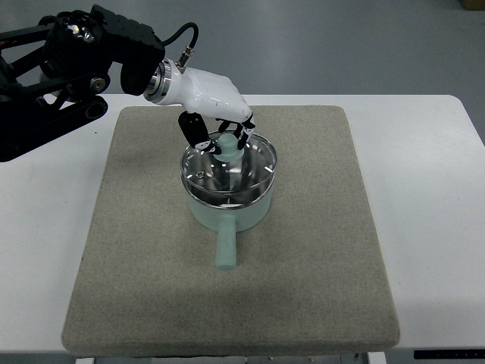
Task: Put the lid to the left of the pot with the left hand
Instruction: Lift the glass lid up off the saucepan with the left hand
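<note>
Nearest me the pot sits mid-mat, its glass lid on top, my left hand curled about the lid's knob, grip unconfirmed, so I judge this the grasp step: next, lift and carry left.

The round metal pot is pale mint green, with a straight handle of the same green. The clear glass lid has a silver metal rim and a pale green knob; reflections show grey and dark through the glass. The rectangular fabric mat is plain grey-beige, without pattern. The flat desk is white. The left hand has a glossy white shell, black fingers and a silver wrist ring; its arm is black.
</note>
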Robot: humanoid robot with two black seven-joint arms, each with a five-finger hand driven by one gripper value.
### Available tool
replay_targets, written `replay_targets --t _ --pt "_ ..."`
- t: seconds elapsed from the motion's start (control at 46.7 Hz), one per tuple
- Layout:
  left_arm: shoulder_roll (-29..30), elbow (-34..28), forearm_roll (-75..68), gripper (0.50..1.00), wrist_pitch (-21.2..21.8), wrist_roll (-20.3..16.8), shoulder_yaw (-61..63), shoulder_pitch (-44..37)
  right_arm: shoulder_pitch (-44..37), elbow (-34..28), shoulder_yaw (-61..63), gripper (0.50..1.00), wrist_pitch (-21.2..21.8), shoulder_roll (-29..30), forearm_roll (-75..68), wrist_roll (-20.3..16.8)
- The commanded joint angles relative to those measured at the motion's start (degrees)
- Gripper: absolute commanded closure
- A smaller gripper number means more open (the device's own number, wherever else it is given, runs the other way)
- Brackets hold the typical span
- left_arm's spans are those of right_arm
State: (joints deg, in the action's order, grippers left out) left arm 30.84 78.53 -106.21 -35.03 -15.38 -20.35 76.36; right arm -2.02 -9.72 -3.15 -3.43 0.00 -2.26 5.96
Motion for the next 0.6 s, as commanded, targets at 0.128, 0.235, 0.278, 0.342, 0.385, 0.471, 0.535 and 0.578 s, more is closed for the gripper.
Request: replay_targets --t 0.128,0.235,0.278,0.342,0.385,0.471,0.535,0.578 --pt "0.8 0.2 0.3 1.000 0.0 -0.1 -1.1 1.8 0.0 0.0 0.0 0.576 0.0 0.0 0.0 0.0" --pt "1.8 0.2 0.3 1.000 0.0 -0.1 -2.2 2.2 0.0 0.1 0.0 0.576 0.0 0.0 0.1 0.0" --pt "2.8 0.2 0.3 1.000 0.0 -0.1 -2.2 2.7 0.0 0.0 0.0 0.576 0.0 0.0 0.0 -0.1" --pt "4.5 0.2 0.3 1.000 0.0 -0.1 -2.3 3.0 0.0 0.1 0.0 0.576 0.0 0.0 0.0 0.0" --pt "5.9 0.2 0.3 1.000 0.0 -0.2 -2.3 3.0 0.0 0.0 0.1 0.576 0.0 0.0 0.0 -0.1" --pt "9.1 1.4 0.4 1.000 0.0 -0.2 -2.3 2.9 0.0 0.1 0.0 0.576 0.0 0.0 0.0 0.0" --pt "12.1 2.6 0.4 1.000 0.0 -0.2 -2.3 2.7 0.0 0.0 0.0 0.576 0.0 0.0 0.1 0.0" --pt "13.9 2.9 0.4 1.000 0.0 -0.2 -2.3 2.6 0.0 0.0 0.1 0.576 0.0 0.0 0.0 -0.1"
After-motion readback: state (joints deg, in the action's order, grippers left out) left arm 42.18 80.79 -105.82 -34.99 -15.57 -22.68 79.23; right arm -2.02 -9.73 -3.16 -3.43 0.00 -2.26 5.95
